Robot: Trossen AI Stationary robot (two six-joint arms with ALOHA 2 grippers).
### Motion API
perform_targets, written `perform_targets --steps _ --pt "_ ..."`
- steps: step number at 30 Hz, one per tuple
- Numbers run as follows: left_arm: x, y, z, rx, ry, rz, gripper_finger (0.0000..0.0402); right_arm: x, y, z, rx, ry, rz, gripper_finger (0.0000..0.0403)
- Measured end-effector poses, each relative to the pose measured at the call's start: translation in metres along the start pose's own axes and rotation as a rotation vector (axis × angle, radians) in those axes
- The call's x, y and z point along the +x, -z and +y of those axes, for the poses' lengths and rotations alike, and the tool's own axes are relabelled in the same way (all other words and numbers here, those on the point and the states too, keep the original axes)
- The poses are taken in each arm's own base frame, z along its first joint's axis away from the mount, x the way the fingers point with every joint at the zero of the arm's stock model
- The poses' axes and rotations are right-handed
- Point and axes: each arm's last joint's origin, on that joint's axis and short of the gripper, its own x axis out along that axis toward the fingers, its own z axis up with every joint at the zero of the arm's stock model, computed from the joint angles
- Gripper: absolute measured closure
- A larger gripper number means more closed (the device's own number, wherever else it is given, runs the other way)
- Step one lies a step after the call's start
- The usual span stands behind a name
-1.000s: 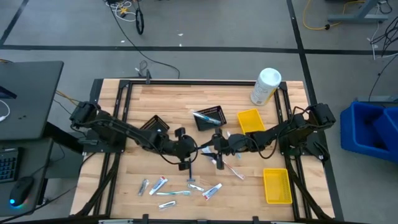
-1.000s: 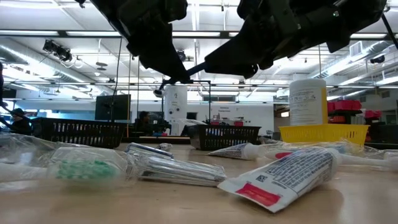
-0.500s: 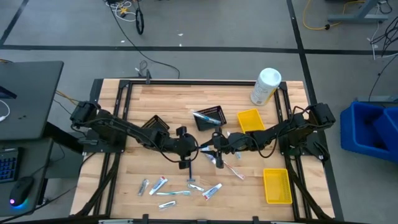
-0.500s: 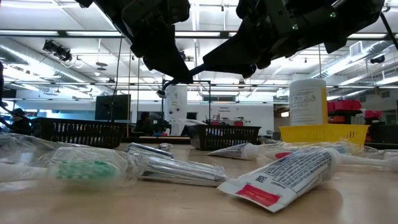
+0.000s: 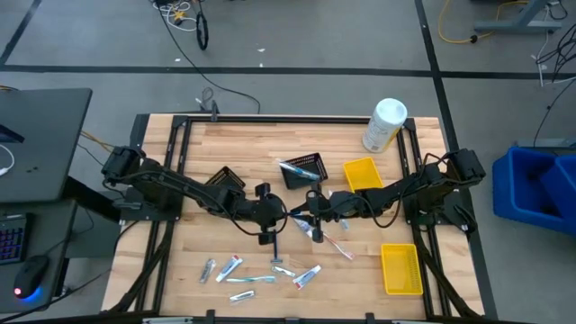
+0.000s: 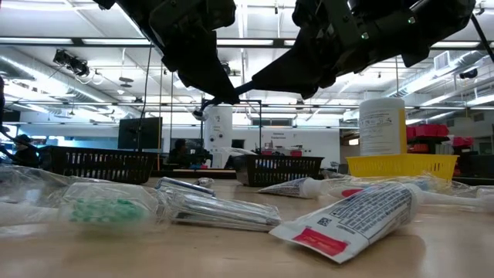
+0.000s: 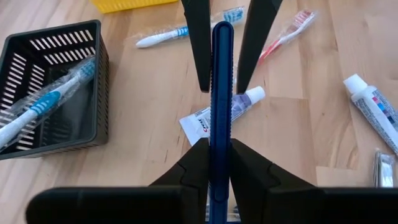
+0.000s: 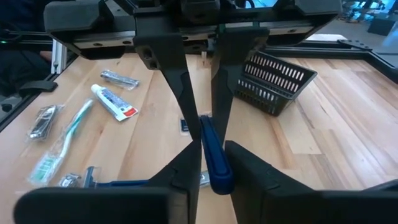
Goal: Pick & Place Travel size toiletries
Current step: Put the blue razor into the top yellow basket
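Note:
A slim dark-blue handle (image 7: 222, 74) hangs above the middle of the table, one of the travel size toiletries; razor or toothbrush, I cannot tell. My left gripper (image 5: 290, 216) comes from the left and my right gripper (image 5: 305, 216) from the right. They meet tip to tip, both shut on the handle. More toiletries lie on the wood: toothpaste tubes (image 5: 229, 267) (image 7: 239, 106), a blue toothbrush (image 5: 252, 281), a red toothbrush (image 5: 335, 243) and a razor (image 5: 280, 263). My left gripper pinches the blue handle between its two fingers at a part (image 7: 222, 140) nearer that arm. The fingers slant down from the table's left and lie along the handle. The handle is clear of the table. My right gripper pinches the handle's other end (image 8: 209, 140) between its two fingers, coming from the table's right, slightly downward. The handle runs along the fingers, and its rounded tip (image 8: 219, 182) reaches back between them. It touches nothing below.
A black mesh basket (image 5: 301, 168) holding a wrapped toothbrush stands just beyond the grippers, and a second basket (image 5: 225, 180) lies under the left arm. Yellow trays sit at the middle right (image 5: 362, 174) and near right (image 5: 401, 268). A white canister (image 5: 385, 124) lies far right.
My right gripper's fingers have drawn together onto the end of the blue handle, which my left gripper keeps holding. Both arms and the handle have stayed in place above the table.

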Motion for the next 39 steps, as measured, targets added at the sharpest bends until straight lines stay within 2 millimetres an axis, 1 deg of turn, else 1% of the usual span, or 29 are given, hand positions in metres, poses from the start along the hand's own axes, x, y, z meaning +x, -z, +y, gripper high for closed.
perform_targets --steps 8,16,21,27,33,36,39 --pt "0.0 0.0 0.0 -0.009 -0.004 0.0 0.0338 0.0 0.001 0.0 -0.002 0.026 0.007 0.0346" --pt "0.0 0.0 0.0 -0.013 -0.004 0.0 0.0338 0.0 0.001 0.0 -0.002 0.027 0.011 0.0347" --pt "0.0 0.0 0.0 -0.012 -0.004 -0.001 0.0333 0.0 0.004 -0.001 0.018 0.03 0.043 0.0348" --pt "0.0 0.0 0.0 -0.018 -0.004 -0.003 0.0314 -0.001 0.007 0.0 0.028 0.037 0.077 0.0348" --pt "0.0 0.0 0.0 -0.021 -0.011 -0.003 0.0282 -0.001 0.009 0.0 0.049 0.041 0.091 0.0348" --pt "0.0 0.0 0.001 -0.02 -0.033 -0.009 0.0269 -0.002 0.015 -0.001 0.082 0.082 0.153 0.0348" --pt "0.0 -0.001 0.002 -0.023 -0.074 -0.019 0.0262 -0.008 0.02 0.001 0.122 0.14 0.228 0.0348"
